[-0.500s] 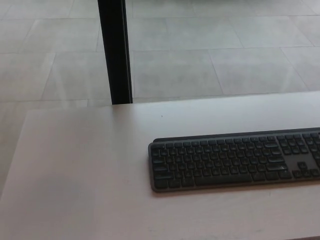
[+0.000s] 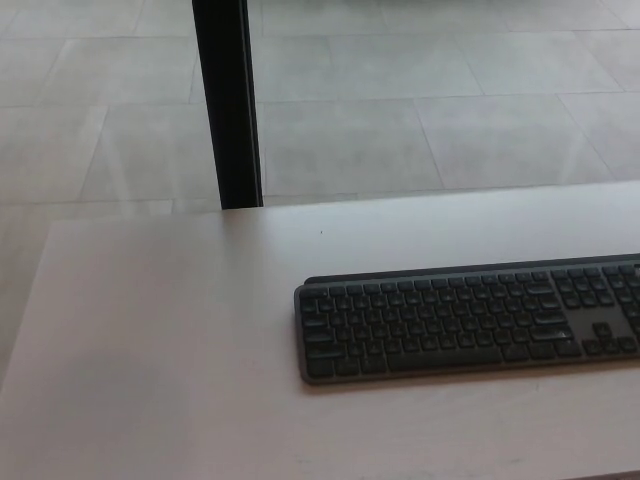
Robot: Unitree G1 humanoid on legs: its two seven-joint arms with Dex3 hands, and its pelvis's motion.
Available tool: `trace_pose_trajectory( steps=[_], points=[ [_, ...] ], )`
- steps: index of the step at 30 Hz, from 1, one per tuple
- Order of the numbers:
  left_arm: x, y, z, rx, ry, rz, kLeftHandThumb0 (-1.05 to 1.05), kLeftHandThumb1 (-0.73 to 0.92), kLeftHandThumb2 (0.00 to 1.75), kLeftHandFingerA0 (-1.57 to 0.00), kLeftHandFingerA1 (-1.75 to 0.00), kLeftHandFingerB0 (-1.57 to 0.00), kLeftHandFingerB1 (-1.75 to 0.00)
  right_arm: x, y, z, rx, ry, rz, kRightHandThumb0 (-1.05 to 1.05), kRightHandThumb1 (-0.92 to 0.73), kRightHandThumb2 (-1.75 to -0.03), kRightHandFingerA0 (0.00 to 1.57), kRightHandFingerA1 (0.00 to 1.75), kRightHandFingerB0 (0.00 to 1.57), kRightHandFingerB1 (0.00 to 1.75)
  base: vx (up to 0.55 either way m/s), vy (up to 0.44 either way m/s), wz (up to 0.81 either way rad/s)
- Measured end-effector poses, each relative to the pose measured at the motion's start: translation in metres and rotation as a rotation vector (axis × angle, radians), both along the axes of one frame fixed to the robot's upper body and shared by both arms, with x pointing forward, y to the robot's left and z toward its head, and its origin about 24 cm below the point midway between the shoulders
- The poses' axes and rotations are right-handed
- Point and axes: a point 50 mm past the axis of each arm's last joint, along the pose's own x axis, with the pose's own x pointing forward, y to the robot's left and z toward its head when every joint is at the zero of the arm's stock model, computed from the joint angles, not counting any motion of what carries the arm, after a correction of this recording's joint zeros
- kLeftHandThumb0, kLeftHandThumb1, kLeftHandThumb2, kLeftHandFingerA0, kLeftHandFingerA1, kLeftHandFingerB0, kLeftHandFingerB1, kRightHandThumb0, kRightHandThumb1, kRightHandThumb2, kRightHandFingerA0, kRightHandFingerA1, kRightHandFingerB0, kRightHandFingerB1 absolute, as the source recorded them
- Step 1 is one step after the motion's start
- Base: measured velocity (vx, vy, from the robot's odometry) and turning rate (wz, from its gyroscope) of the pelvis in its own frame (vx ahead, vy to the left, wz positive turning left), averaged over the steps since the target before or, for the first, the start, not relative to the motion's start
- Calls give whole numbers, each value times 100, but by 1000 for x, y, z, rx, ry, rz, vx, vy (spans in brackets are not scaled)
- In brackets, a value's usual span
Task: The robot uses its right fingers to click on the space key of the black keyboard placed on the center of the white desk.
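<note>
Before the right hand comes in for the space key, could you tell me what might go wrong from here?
Neither hand is in view, so the reach starts unseen. The black keyboard runs off the picture's right edge, and its keys are packed tight, so a thick finger might strike a neighbouring key. It also lies loose on the white desk, so a slanted push might slide it.

A flat white desk with a smooth matte top fills the lower part of the head view, its far edge running across the middle. Directly on it lies a long, low black keyboard with dark grey keys, set toward the right, its right end cut off by the frame.
</note>
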Motion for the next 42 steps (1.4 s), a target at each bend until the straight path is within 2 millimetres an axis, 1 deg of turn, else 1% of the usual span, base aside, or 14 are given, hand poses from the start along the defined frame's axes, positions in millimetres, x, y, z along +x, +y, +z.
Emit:
trace_pose_trajectory(
  steps=[4, 5, 6, 8, 10, 11, 12, 13, 17, 20, 23, 30, 37, 42],
  points=[
    [-1, 0, -1, -4, -6, 9, -37, 62, 58, -68, -63, -58, -54, 15, -16, 26, -26, -78, -76, -58, -33, -94, 117, 112, 102, 98, 0, 0, 0],
    [-2, 0, -1, -6, -9, 12, -37, 62, 58, -69, -63, -57, -53, 18, -19, 31, -28, -92, -90, -61, -41, -79, 119, 109, 101, 90, 0, 0, 0],
    [-2, 0, -1, -7, -11, 13, -38, 60, 57, -72, -63, -60, -54, 20, -22, 35, -32, -101, -101, -62, -37, -97, 115, 112, 92, 93, 0, 0, 0],
    [-2, 0, -1, -9, -12, 15, -39, 60, 57, -74, -64, -60, -53, 29, -28, 49, -50, -130, -125, -63, -47, -82, 117, 112, 84, 87, 0, 0, 0],
    [-2, -1, -2, -11, -13, 16, -39, 60, 57, -75, -64, -60, -53, 38, -34, 65, -64, -178, -153, -62, -41, -99, 116, 111, 80, 84, 0, 0, 0],
    [-2, -1, -2, -12, -13, 17, -38, 60, 58, -74, -64, -60, -53, 44, -37, 75, -71, -211, -167, -63, -39, -90, 113, 110, 77, 80, 0, 0, 0],
    [-2, -1, -2, -12, -14, 17, -39, 60, 57, -74, -64, -60, -53, 50, -38, 83, -76, -238, -174, -60, -56, -65, 114, 110, 83, 72, 0, 0, 0],
    [-3, -1, -2, -12, -13, 17, -39, 60, 57, -75, -64, -60, -53, 55, -39, 91, -81, -267, -175, -58, -60, -60, 104, 108, 74, 57, 0, 0, 0],
    [-1, -1, -2, -14, -17, 16, -39, 60, 58, -75, -65, -64, -56, 73, -33, 114, -121, -354, -125, -53, -59, -58, 99, 114, 71, 45, 0, 0, 0],
    [-1, -1, -2, -14, -17, 15, -39, 61, 58, -73, -62, -61, -54, 85, -20, 126, -173, -383, -39, -44, -59, -58, 104, 120, 68, 45, 0, 0, 0],
    [-1, -1, -2, -14, -16, 13, -36, 61, 58, -68, -65, -58, -54, 101, 3, 134, -221, -406, 85, -29, -67, -60, 78, 124, 53, 41, 0, 0, 0],
    [1, -2, -2, -15, -23, 11, -39, 62, 57, -64, -61, -56, -52, 137, 66, 143, -316, -403, 432, -30, -65, -61, 75, 138, 50, 41, 0, 0, 0],
    [3, -2, -2, -15, -26, 8, -39, 63, 57, -66, -60, -56, -51, 163, 118, 128, -391, -322, 728, -26, -63, -59, 81, 121, 54, 42, 0, 0, 0],
    [4, -2, -2, -16, -26, 4, -42, 61, 58, -68, -60, -56, -51, 173, 147, 112, -442, -244, 883, -31, -62, -60, 74, 139, 57, 41, 0, 0, 0]
  ],
)
